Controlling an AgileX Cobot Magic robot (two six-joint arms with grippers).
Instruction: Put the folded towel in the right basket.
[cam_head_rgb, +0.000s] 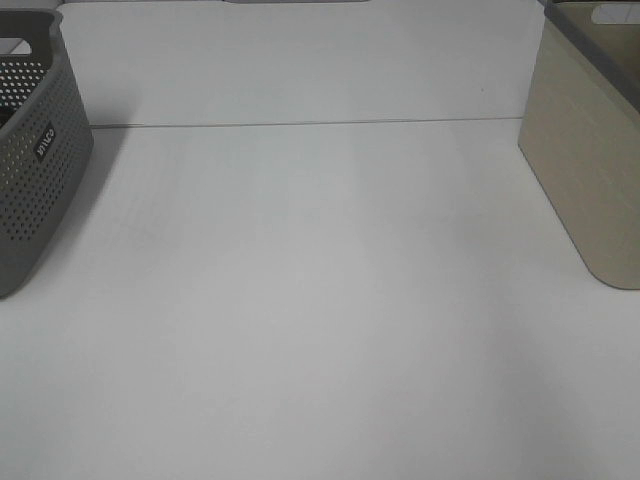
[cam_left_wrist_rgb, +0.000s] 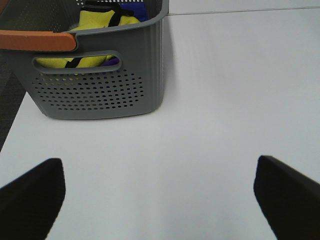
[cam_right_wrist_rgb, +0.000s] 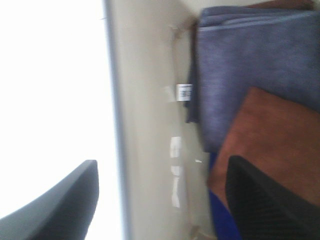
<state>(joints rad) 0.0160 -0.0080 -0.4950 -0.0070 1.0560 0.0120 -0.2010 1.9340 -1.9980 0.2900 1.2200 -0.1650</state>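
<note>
Tag (cam_right_wrist_rgb: 184, 92) beside blue towel (cam_right_wrist_rgb: 250, 65), print unreadable

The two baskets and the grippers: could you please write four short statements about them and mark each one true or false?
1. The grey basket has perforated walls. True.
2. The beige basket is empty. False: the right wrist view shows a blue-grey towel and a brown towel inside it.
3. A yellow item lies in the grey basket. True.
4. The left gripper holds a towel. False: it is open and holds nothing.
</note>
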